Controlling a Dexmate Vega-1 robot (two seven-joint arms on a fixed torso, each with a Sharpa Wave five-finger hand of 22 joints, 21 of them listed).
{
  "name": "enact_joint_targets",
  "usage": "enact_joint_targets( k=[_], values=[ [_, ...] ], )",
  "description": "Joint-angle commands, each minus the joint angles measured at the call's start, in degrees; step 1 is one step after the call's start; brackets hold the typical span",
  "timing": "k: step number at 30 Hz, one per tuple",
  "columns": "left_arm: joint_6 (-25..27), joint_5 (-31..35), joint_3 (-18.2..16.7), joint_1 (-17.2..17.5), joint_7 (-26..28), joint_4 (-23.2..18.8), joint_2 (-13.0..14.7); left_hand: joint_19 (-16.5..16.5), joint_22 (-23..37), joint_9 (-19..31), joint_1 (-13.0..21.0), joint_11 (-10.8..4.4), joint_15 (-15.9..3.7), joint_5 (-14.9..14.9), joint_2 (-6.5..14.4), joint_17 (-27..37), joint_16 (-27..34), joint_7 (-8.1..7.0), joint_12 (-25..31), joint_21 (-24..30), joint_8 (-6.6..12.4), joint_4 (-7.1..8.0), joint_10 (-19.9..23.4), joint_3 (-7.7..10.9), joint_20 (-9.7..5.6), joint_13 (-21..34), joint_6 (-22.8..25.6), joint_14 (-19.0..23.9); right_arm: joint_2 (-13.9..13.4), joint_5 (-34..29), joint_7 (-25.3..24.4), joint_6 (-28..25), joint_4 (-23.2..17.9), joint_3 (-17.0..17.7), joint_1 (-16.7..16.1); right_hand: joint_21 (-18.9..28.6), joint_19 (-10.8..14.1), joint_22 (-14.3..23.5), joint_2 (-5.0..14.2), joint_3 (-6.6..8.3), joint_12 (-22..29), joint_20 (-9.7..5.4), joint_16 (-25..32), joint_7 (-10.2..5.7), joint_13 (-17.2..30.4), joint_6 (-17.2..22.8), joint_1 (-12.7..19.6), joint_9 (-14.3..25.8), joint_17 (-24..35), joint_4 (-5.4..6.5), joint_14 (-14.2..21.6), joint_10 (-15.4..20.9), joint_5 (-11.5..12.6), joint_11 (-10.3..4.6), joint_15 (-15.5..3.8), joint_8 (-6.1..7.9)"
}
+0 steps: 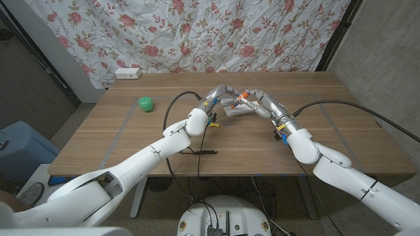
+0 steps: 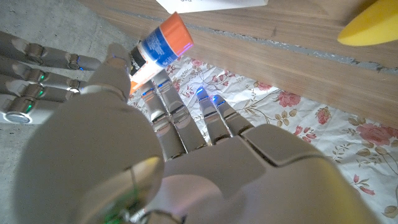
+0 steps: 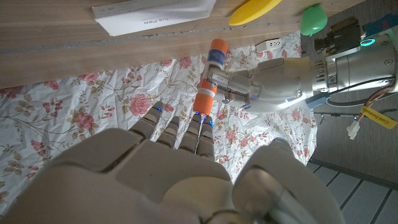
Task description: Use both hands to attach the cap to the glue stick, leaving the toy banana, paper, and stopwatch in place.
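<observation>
Both hands: left hand gripped glue stick above paper, right hand at its end.
Cap: apparently seated.
Left: release.

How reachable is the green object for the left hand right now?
Likely not yet: bare table lies between the left hand and green object, but that hand grips the glue stick.

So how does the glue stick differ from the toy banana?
The glue stick is a straight tube, orange with a blue-and-white label; the banana is curved and plain yellow. The glue stick is up off the table, gripped by the left hand, with the fingers of the right hand at its end; the banana lies on the table, untouched. Both are long and slim.
</observation>
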Motion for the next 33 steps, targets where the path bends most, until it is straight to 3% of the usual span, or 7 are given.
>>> enact_joint_targets(
  k=[1, 9, 18, 33],
  values=[
    [-0.19, 0.62, 0.07, 0.12, 0.76, -0.08, -0.23, 0.62, 0.16, 0.5, -0.81, -0.16, -8.39, 0.41, 4.23, 0.13, 0.08, 0.53, 0.21, 0.18, 0.37, 0.22, 0.3, 0.26, 0.09, 0.21, 3.48, 0.33, -0.25, -0.02, 0.51, 0.89, 0.27, -0.2, 0.01, 0.31, 0.23, 0.2, 0.3, 0.53, 0.37, -0.66, 0.52, 0.11, 0.15, 0.7, 0.67, 0.02, 0.03, 0.14, 0.47, 0.68, -0.01, 0.11, -0.19, 0.49],
    [-0.74, 1.56, 0.1, 0.43, 3.17, 0.44, -1.09, 2.15, 0.13, 0.38, 1.63, -0.19, -9.19, 0.66, 4.51, 0.43, 0.79, 0.79, 1.04, 0.49, 1.07, -0.41, 2.81, 1.12, -0.33, 0.35, 5.42, 2.53, -0.27, 0.41, 1.04, 1.73, 0.57, -0.22, 0.16, 0.32, 0.24, 0.2, 0.39, 0.6, 0.41, -0.79, 0.52, 0.2, 0.17, 1.12, 0.6, 0.02, -0.02, 0.09, 0.54, 1.12, -0.09, 0.24, -0.31, 0.54],
    [-1.12, 1.78, 0.05, 0.48, 4.39, 0.94, -1.78, 3.79, 0.15, 0.44, 4.87, -0.14, -10.12, 0.54, 4.3, 0.67, 1.59, 2.94, 1.88, 0.54, 1.51, -0.53, 6.93, 1.54, -0.79, 0.51, 7.12, 7.49, -0.11, 0.78, 1.63, 2.48, 1.02, -0.39, 0.46, 0.33, 0.24, 0.19, 0.68, 0.72, 0.34, -0.96, 0.54, 0.19, 0.17, 1.33, 0.41, 0.03, -0.02, 0.15, 0.55, 1.27, -0.13, 0.06, -0.34, 0.5],
    [-1.21, 2.35, 0.21, 0.11, 5.93, 2.0, -2.64, 4.85, 0.19, 0.59, 6.83, 0.0, -10.43, 0.18, 3.9, 0.72, 1.5, 3.55, 1.93, 0.57, 1.96, -0.43, 9.25, 1.54, -1.12, 0.44, 8.56, 9.27, -0.14, 1.23, 2.55, 3.03, 1.26, -0.53, 0.55, 0.34, 0.28, 0.19, 0.93, 0.87, 0.3, -1.08, 0.5, 0.24, 0.18, 1.69, 0.22, 0.04, -0.06, 0.15, 0.5, 1.66, -0.21, 0.26, -0.47, 0.47]
  ],
)
